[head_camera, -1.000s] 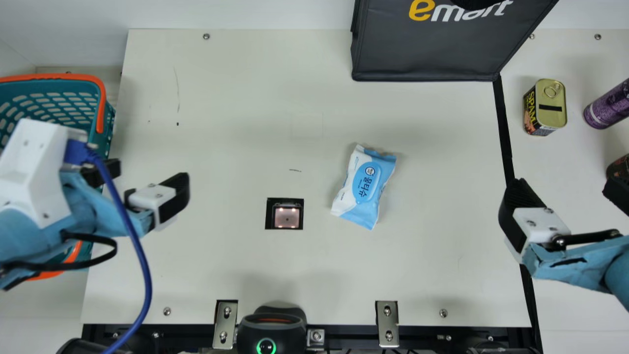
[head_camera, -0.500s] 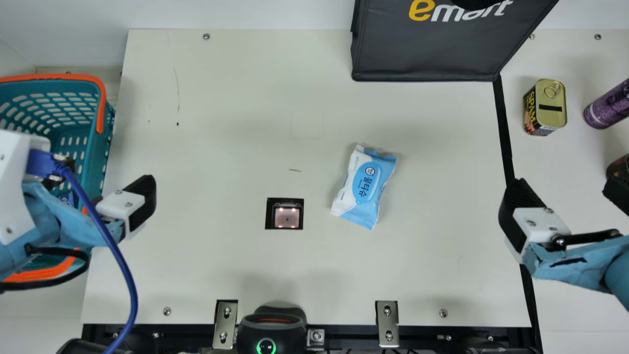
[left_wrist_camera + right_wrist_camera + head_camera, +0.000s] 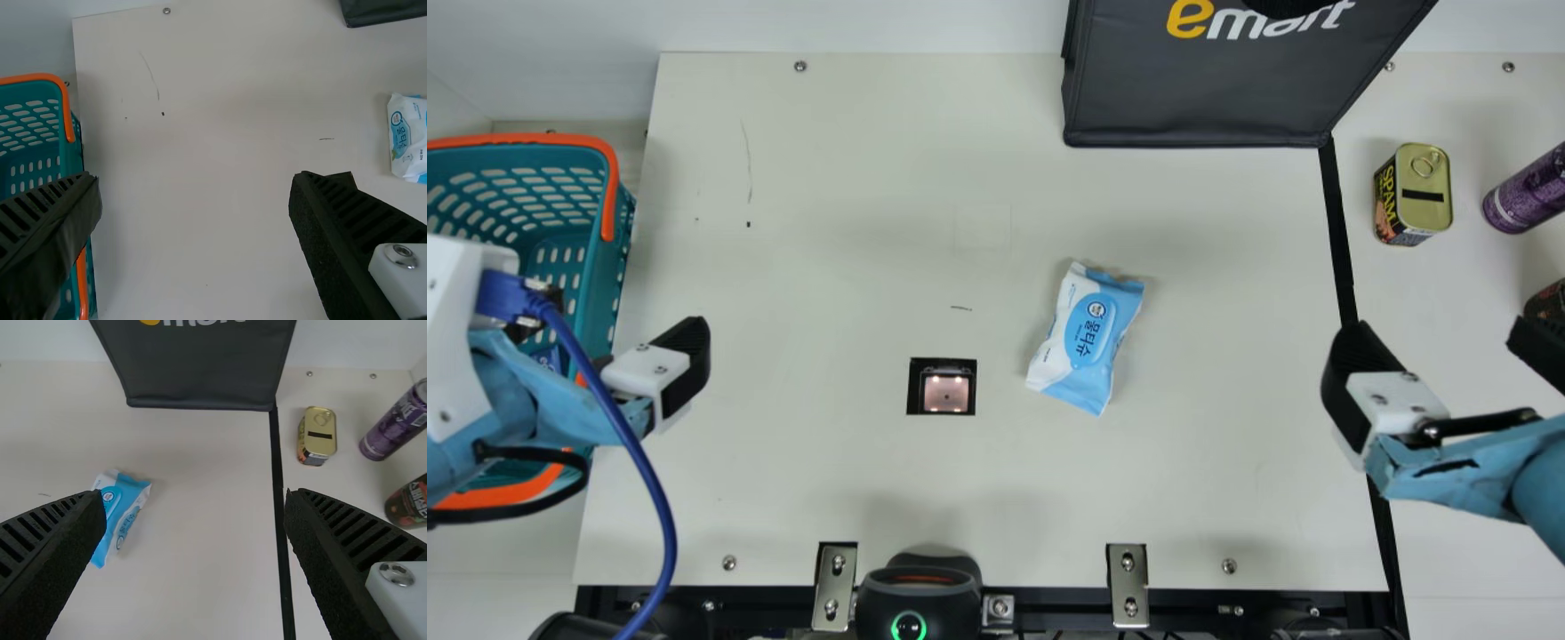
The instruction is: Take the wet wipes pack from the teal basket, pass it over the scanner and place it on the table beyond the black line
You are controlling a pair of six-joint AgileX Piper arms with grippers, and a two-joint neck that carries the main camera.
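The blue and white wet wipes pack (image 3: 1087, 338) lies flat on the table, right of the scanner window (image 3: 946, 388) and left of the black line (image 3: 1340, 231). My left gripper (image 3: 627, 333) is open by the teal basket (image 3: 609, 253); in its wrist view the left gripper (image 3: 197, 190) holds nothing and the pack (image 3: 407, 137) lies off to one side. Over the black line my right gripper (image 3: 1440, 356) is open. The right wrist view has the right gripper (image 3: 195, 503) spread and empty, with the pack (image 3: 120, 513) partly behind one finger.
A black bag (image 3: 1200, 84) stands at the back. Beyond the black line are a meat can (image 3: 1423, 191), a purple can (image 3: 1525, 191) and a dark red can (image 3: 1549, 307). A black device with a green ring light (image 3: 916, 596) sits at the front edge.
My left gripper has shifted left over the basket, empty, then stopped. My right gripper has moved slightly left in the last half second. The pack has stayed where it was.
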